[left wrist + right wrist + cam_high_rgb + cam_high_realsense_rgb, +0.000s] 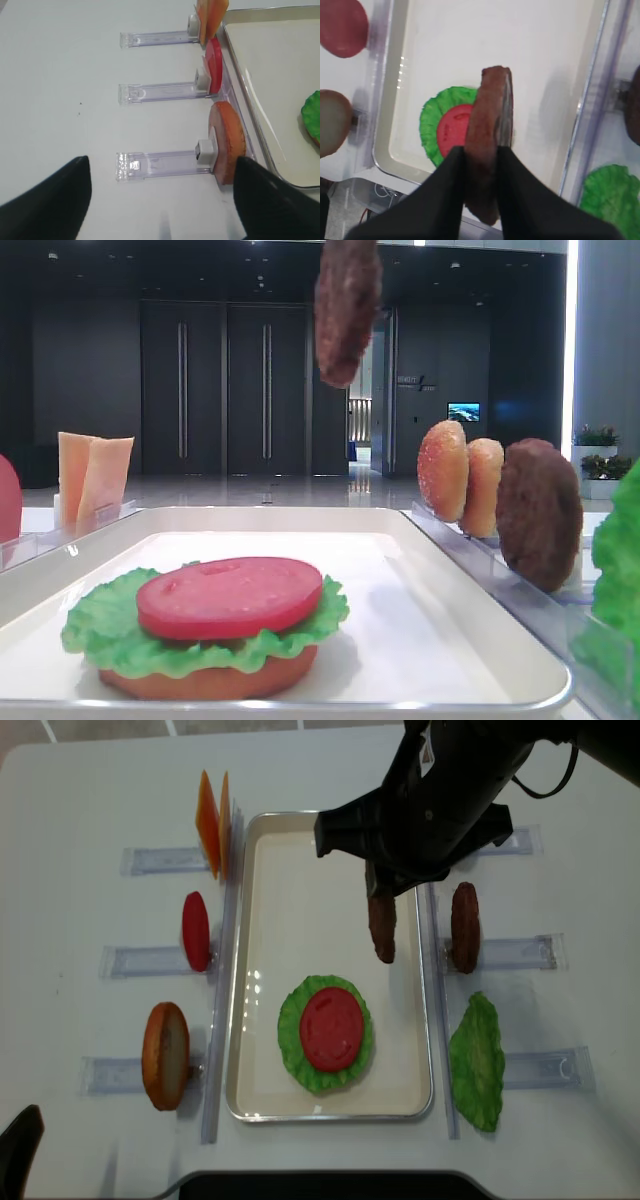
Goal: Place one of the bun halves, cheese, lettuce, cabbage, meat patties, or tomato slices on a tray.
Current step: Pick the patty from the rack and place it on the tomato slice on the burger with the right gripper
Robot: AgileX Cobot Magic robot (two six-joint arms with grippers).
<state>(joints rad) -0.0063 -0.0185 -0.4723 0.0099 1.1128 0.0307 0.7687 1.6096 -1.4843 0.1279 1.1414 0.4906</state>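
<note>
Clamped edge-on in my right claw (481,159), one meat patty (489,145) hangs upright. It is above the tray (530,45), off to the side of the tomato slice (451,131).

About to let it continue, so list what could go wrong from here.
1. The right gripper pinches the meat patty on edge above the tray; released like that, it may land tilted or roll.
2. It hangs off to the side of the tomato slice, so it could miss the stack.
</note>
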